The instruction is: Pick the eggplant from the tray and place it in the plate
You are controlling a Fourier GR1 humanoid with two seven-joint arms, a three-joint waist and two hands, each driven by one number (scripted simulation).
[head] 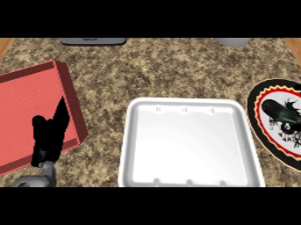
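eggplant [281,111] lies on the plate [264,132] at about three o'clock in the head view, dark green-black, slanting from upper left to lower right across the plate's white middle. the plate sits at the counter's [178,70] right edge, cut off by the frame; it has a black outer band, a red and yellow jagged ring and a dark drawing under and below the eggplant.

tray [190,145], white and shallow, holds the centre and runs down toward six o'clock, with nothing in it. it sits just beside the plate, the two rims close; whether they touch i cannot tell.

red box [23,114] lies at nine o'clock, tilted, its raised rim near the tray's left side but apart from it.

left hand [48,136] shows at about eight o'clock over the red box's right edge, black fingers straight and pressed together, pointing up toward twelve, holding nothing, grey forearm below it.

right hand shows only its black fingers, at the right edge over the plate.

at twelve o'clock a dark grey object [93,41] and a pale grey one [231,41] are cut by the top edge.
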